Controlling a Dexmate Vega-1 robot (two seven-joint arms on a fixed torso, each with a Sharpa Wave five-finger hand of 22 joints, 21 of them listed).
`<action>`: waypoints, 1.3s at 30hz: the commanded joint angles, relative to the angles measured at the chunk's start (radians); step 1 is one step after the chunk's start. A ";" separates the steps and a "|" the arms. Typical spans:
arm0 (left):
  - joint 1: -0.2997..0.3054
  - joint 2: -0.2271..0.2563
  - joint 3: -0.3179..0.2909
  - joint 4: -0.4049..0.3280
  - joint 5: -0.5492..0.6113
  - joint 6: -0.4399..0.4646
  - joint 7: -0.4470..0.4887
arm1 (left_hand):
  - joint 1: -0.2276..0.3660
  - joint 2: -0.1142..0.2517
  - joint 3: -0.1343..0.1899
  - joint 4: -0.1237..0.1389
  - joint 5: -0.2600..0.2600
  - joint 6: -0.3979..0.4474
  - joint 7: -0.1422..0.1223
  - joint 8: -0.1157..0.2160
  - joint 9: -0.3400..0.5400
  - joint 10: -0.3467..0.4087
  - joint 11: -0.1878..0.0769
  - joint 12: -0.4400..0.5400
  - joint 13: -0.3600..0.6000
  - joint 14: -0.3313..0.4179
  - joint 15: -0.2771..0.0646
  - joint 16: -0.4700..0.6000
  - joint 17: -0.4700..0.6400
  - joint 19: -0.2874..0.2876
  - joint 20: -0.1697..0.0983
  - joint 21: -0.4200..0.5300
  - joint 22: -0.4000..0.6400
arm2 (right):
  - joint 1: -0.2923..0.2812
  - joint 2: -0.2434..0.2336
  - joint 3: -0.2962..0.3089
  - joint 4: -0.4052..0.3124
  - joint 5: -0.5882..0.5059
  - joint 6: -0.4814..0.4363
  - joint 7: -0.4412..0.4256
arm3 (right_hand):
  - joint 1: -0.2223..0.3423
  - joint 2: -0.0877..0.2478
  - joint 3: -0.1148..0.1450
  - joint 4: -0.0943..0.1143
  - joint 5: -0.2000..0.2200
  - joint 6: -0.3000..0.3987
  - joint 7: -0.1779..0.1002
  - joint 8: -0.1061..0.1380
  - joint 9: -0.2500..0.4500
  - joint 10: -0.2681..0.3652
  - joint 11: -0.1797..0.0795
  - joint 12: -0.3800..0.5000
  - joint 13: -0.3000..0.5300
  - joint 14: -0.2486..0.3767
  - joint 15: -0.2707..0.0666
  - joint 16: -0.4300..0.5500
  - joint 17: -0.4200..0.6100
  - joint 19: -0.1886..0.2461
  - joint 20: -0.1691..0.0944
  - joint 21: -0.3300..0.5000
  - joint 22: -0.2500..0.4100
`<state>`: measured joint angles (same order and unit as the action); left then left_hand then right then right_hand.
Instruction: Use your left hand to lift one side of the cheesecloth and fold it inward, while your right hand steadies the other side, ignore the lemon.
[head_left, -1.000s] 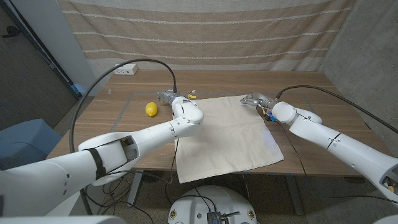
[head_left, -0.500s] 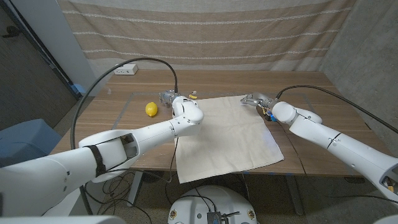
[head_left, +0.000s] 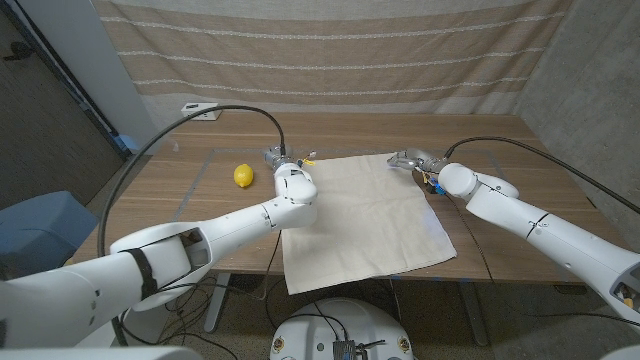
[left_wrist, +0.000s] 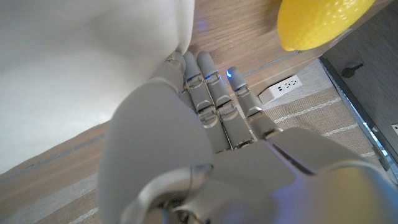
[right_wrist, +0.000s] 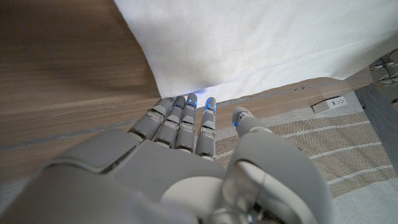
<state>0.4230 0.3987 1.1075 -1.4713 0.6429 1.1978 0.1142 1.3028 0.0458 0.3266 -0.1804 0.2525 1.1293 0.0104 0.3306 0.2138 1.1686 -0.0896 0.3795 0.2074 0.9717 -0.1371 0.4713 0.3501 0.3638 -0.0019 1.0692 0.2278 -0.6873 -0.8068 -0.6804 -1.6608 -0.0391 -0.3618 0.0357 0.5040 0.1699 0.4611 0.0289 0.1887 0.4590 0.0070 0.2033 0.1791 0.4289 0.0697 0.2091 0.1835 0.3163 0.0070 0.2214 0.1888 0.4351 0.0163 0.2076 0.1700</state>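
Note:
A white cheesecloth (head_left: 365, 215) lies spread on the wooden table (head_left: 190, 190), its near edge hanging over the table's front. My left hand (head_left: 276, 157) is at the cloth's far left corner. In the left wrist view its straight fingers (left_wrist: 208, 84) reach the cheesecloth (left_wrist: 74, 56) edge and hold it. My right hand (head_left: 408, 159) is at the far right corner, its fingertips (right_wrist: 186, 102) touching the cheesecloth (right_wrist: 261, 37) edge, fingers straight. A yellow lemon (head_left: 243, 176) sits just left of the left hand, and shows at the top right of the left wrist view.
A white power strip (head_left: 200, 110) lies at the table's far left with a black cable looping to my left arm. A striped curtain hangs behind the table. Bare wood shows left of the lemon and right of the cloth.
My left forearm has swung lower and closer in, and the hand has shifted slightly right at the cloth's corner. The right arm and the cloth have not moved.

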 joint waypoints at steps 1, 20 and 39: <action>0.229 0.150 -0.334 -0.353 -0.315 -0.454 0.208 | 0.034 -0.029 -0.016 0.002 0.048 0.046 0.015 0.009 0.023 0.078 -0.050 0.074 0.102 0.044 -0.106 0.017 0.027 0.065 -0.012 0.066 0.006 | 0.000 0.003 0.002 0.012 0.003 0.006 -0.003 | -0.010 0.001 0.003 0.006 0.002 0.010 0.000 -0.003 0.004 0.005 -0.002 -0.001 0.004 0.010 0.001 -0.008 0.002 0.021 0.012 0.003 0.002; 0.305 0.185 -0.538 -0.417 -0.711 -0.703 0.093 | 0.046 -0.047 -0.026 0.011 0.101 0.055 0.027 0.004 0.031 0.080 -0.038 0.084 0.132 0.055 -0.106 0.013 0.048 0.070 -0.026 0.113 0.004 | -0.002 0.001 0.010 0.027 0.019 0.032 0.001 | -0.026 0.001 0.002 0.017 0.001 0.008 0.000 -0.008 0.005 0.007 -0.002 -0.004 0.004 0.012 -0.002 -0.010 0.004 0.024 0.008 0.001 0.002; 0.204 0.091 -0.450 -0.247 -0.679 -0.859 0.171 | 0.047 -0.052 -0.034 0.017 0.142 0.056 0.024 -0.005 0.033 0.073 -0.047 0.084 0.155 0.054 -0.106 0.008 0.068 0.054 -0.039 0.140 -0.003 | 0.000 -0.010 -0.013 0.031 0.007 0.046 0.042 | -0.033 -0.003 0.005 0.019 0.002 0.013 0.002 -0.008 0.005 0.011 -0.005 -0.006 0.004 0.016 -0.009 -0.013 0.002 0.027 0.007 -0.001 0.002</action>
<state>0.6828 0.5489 0.6169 -1.8089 -0.0455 0.4084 0.2428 1.3502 -0.0002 0.2922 -0.1659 0.3859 1.1684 0.0243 0.3282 0.2447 1.1846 -0.0743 0.4144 0.2075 1.0222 -0.1524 0.4812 0.4120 0.4231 -0.0342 1.2021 0.2235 -0.6837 -0.8061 -0.6824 -1.6287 -0.0236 -0.3215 0.0563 0.4778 0.1699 0.4617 0.0438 0.1887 0.4590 0.0070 0.1957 0.1791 0.4342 0.0643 0.2033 0.1835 0.3233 -0.0002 0.2138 0.1886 0.4473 0.0182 0.2039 0.1693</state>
